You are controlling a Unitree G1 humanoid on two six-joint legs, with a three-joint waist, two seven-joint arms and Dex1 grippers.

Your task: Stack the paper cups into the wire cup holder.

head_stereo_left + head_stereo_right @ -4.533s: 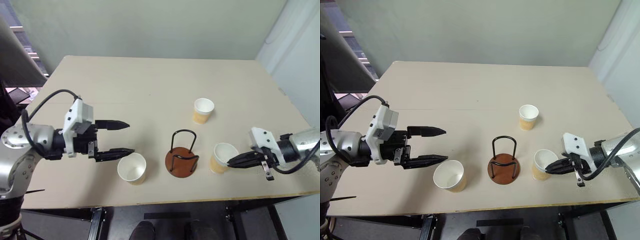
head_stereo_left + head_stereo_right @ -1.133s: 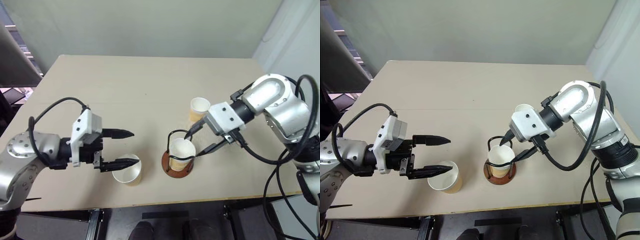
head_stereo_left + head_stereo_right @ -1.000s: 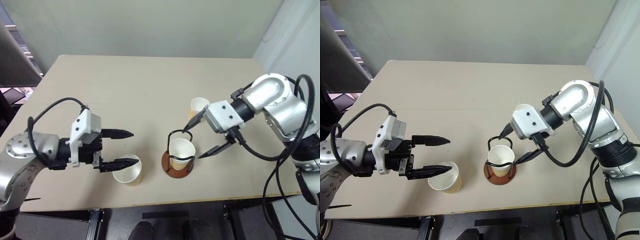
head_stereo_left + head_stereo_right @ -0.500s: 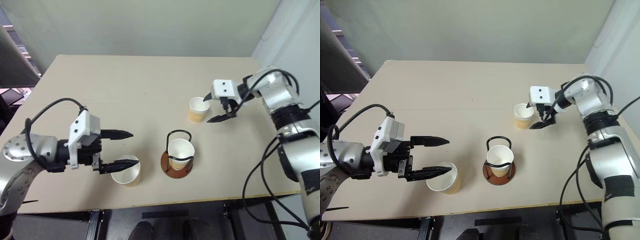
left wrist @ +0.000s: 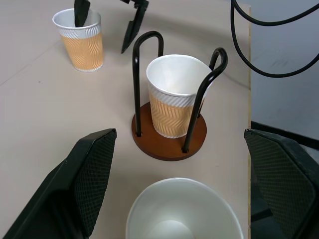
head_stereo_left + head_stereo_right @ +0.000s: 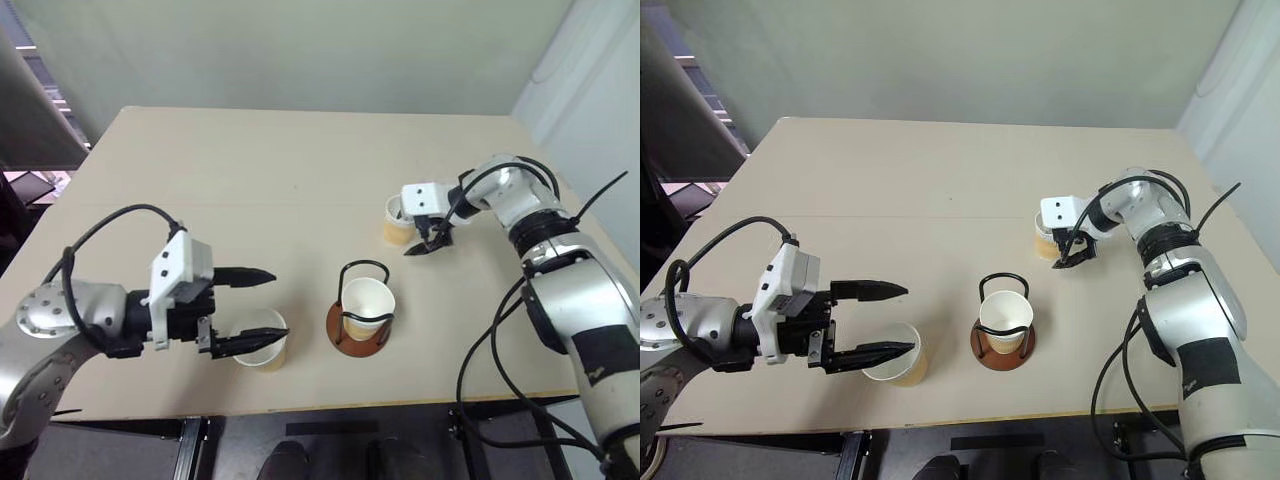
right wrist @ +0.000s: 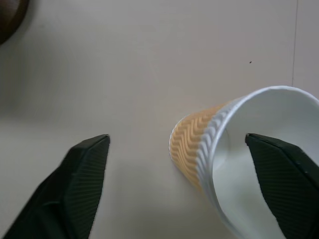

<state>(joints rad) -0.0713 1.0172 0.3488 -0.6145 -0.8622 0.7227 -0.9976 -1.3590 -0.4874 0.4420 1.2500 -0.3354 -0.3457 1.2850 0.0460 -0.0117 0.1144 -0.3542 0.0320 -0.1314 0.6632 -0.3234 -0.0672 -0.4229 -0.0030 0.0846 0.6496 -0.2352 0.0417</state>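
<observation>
At the far cup [image 6: 396,222], the right gripper [image 6: 413,231] is spread astride its wall; the left gripper [image 6: 262,309], wide apart, is held over the near cup [image 6: 262,340].

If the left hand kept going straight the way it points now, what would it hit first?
Most likely the wire cup holder with a cup inside. Depth is hard to judge.

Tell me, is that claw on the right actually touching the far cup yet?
Cannot tell. In the left wrist view one finger of the right gripper dips inside the far paper cup, the other stands outside; no view shows plain contact with its wall.
</observation>
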